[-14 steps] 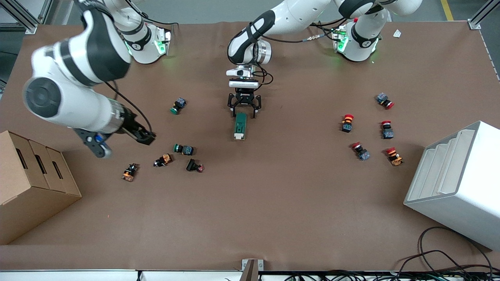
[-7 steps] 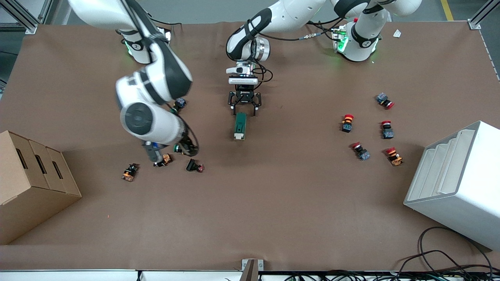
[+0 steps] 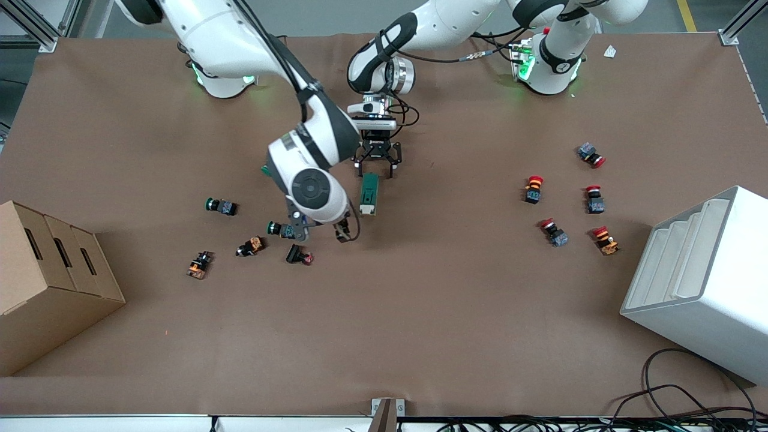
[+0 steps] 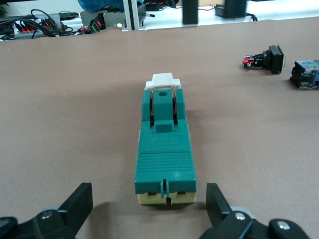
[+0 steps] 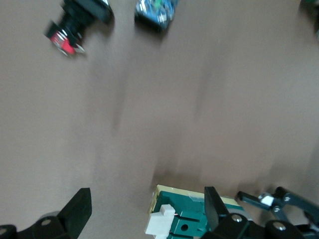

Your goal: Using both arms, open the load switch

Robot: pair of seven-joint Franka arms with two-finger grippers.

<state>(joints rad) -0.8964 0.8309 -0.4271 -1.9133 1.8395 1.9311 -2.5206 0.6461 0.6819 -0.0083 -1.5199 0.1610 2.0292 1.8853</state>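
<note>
Tabletop: load switch point(image 3: 369, 193) before left gripper point(image 3: 376, 173)

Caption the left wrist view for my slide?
Open left gripper on the table straddles the near end of the green load switch.

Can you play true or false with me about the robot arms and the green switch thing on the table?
1. The load switch lies flat on the table. True.
2. The left pincer is squeezing the switch. False: it is open at the switch's end, not gripping.
3. The right pincer is open. True.
4. The red push buttons sit inside the cardboard box. False: they lie on the table toward the left arm's end.
</note>
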